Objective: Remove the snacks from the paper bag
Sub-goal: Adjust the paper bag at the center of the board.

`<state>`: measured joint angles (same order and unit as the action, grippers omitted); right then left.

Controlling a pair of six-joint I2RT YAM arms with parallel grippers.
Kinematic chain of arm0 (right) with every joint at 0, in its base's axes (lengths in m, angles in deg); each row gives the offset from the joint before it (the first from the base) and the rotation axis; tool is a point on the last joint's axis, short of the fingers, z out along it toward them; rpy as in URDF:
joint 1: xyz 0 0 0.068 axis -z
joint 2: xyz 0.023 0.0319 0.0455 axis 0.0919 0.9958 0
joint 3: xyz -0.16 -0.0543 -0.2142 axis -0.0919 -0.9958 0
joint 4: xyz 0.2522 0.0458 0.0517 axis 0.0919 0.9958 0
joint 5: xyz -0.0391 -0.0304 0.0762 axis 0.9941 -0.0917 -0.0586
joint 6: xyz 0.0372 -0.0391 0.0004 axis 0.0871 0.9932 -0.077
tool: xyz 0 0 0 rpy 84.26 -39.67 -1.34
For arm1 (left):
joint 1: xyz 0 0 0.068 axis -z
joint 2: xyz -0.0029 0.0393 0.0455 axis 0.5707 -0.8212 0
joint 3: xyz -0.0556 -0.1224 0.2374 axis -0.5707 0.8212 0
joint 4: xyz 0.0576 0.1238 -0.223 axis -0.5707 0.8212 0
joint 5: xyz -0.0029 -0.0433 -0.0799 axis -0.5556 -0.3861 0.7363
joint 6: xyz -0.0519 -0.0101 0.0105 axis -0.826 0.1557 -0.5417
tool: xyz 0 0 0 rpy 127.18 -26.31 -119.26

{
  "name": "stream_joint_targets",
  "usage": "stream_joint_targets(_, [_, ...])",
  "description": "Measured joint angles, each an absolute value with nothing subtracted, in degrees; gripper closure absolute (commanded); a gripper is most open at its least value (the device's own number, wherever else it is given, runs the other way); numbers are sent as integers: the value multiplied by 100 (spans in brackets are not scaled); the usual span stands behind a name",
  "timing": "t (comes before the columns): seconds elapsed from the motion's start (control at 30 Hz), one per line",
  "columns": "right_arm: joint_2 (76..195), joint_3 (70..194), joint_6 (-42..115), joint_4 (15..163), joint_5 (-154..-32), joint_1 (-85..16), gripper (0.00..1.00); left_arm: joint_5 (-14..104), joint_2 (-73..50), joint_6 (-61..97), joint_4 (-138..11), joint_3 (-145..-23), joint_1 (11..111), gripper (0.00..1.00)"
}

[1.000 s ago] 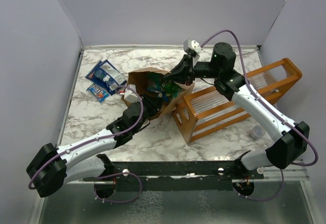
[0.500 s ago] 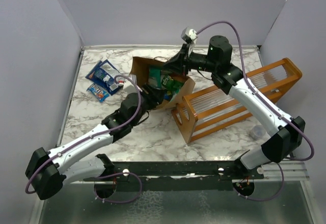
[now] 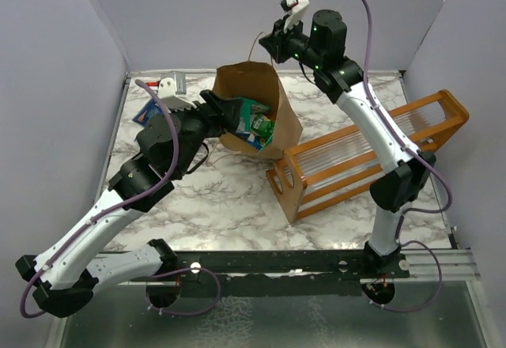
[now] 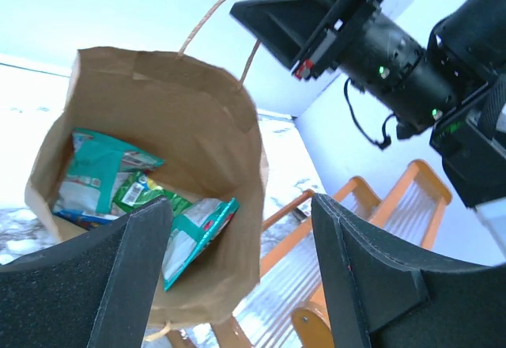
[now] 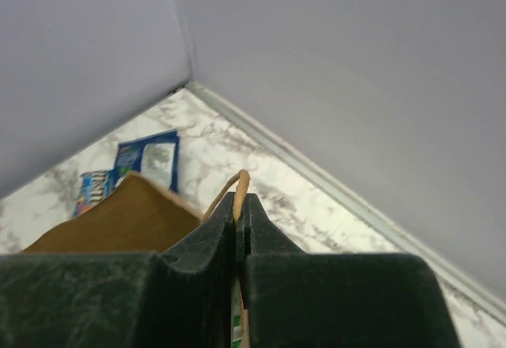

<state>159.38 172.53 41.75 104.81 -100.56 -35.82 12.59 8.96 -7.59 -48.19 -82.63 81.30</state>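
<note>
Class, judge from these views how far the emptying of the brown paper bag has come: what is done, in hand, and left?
Done: blue-and-white snack packets lie out on the marble table. In hand: the right gripper is shut on the thin paper loop handle, holding the brown kraft paper bag up; the left gripper is open and empty at its mouth. Left: teal and green packets lie inside.

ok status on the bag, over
Right gripper shut on handle, bag tipped. Left gripper open at bag mouth, empty. Snacks inside bag. Nothing in the way.
</note>
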Motion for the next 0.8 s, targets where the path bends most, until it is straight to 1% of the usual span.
stream_joint_targets(0.23, [17385,19098,4649,10420,-10102,-3162,98,1141,732,-589,-4388,-8311,8090,26])
stream_joint_targets(0.33, [17778,19467,4855,10144,-10194,-3088,98,1139,712,-619,-4281,-8197,8088,26])
stream_joint_targets(0.53, [18189,19948,5237,9594,-10279,-2987,98,1029,769,-661,-4233,-8018,8060,26])
stream_joint_targets(0.67, [18181,19915,5309,9360,-10353,-2919,98,927,806,-658,-4231,-8018,8047,26])
stream_joint_targets(0.8, [17842,19120,5379,9178,-10439,-2952,98,889,869,-661,-4266,-7954,8012,26])
